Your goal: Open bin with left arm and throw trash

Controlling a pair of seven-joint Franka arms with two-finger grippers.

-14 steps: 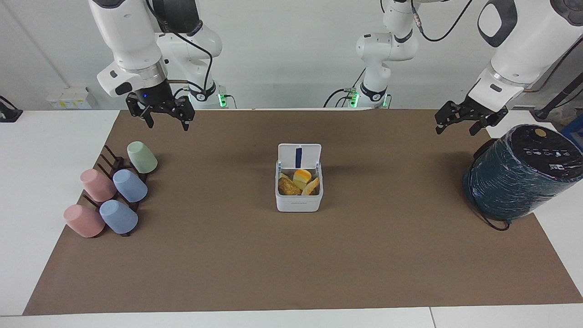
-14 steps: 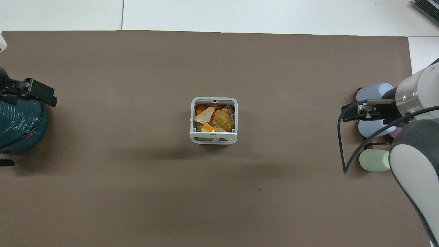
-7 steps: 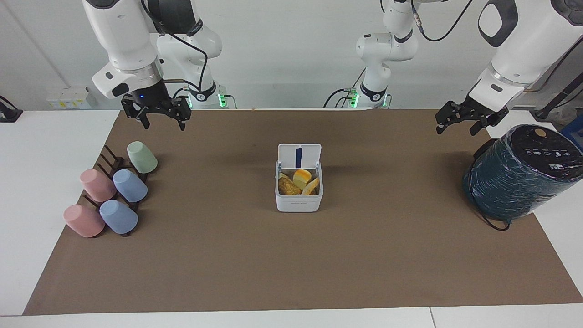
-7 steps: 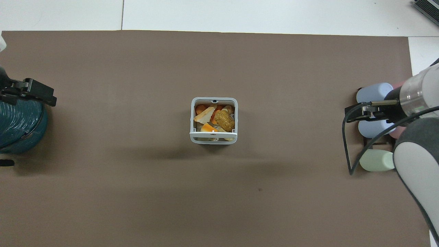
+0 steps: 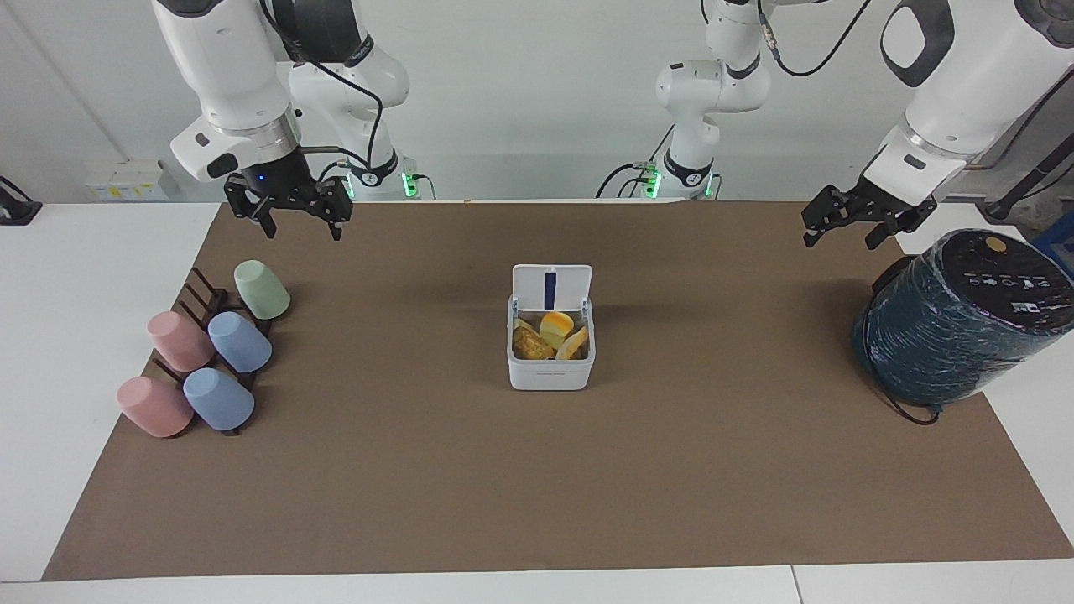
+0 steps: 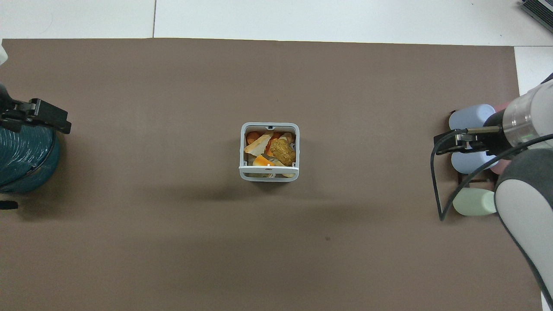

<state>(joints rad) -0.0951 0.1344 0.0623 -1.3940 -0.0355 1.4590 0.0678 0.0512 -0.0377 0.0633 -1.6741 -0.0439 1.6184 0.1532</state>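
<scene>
The small white square plastic bin (image 5: 550, 356) stands mid-tabletop, lid up at 12 o'clock, probably so the food trash (image 5: 550, 335) stays inside. The left hand (image 5: 849, 220) and right hand (image 5: 289, 211) hang released, empty.

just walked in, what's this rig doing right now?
Nothing is being handled. The bin sits mid-table with its lid up and the trash inside. The left gripper hangs open by the teal cylinder; the right gripper hangs open near the cups. Both hold nothing.
</scene>
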